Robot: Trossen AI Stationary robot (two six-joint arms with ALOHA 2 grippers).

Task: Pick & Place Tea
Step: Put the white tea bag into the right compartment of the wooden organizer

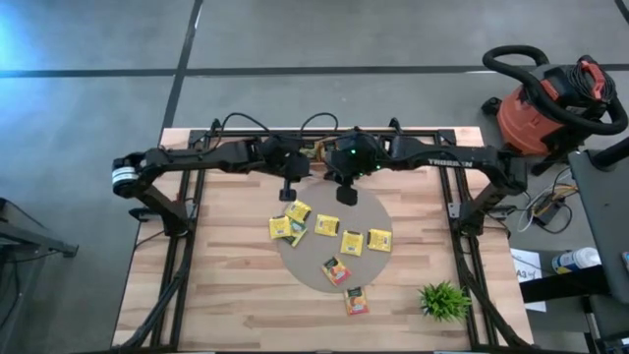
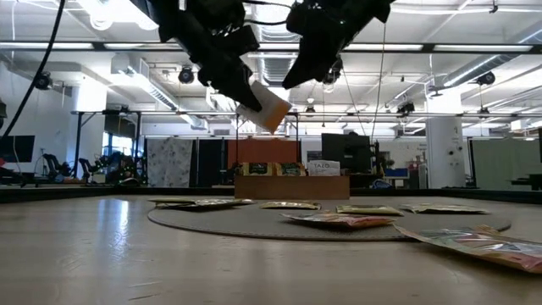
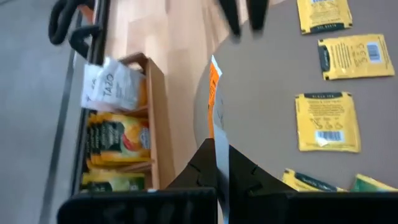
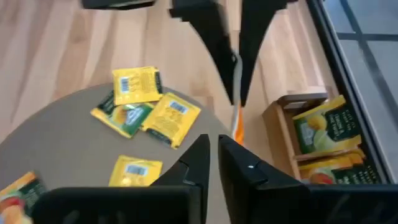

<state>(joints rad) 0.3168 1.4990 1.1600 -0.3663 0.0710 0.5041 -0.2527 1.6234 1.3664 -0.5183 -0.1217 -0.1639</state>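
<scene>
Handover in mid-air: the left gripper (image 3: 214, 165) is clamped on an orange-and-white tea packet (image 3: 213, 93) above the mat's far edge.

The right gripper (image 4: 214, 152), fingers barely parted and empty, faces it; it should probably seat squarely before the left lets go. The low view shows the packet's height; it and the wrist views show the wooden tray (image 3: 155, 118), stocked. Other packets (image 1: 352, 242) lie on the round mat (image 1: 305, 261).

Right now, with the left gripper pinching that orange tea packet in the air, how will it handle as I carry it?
The orange tea packet hangs tilted from the left gripper without drooping, so probably thin yet fairly stiff. Edge-on it looks paper-flat, likely very light; quick swings might flutter it. Gripped only by one edge, it may pivot or slip.
</scene>
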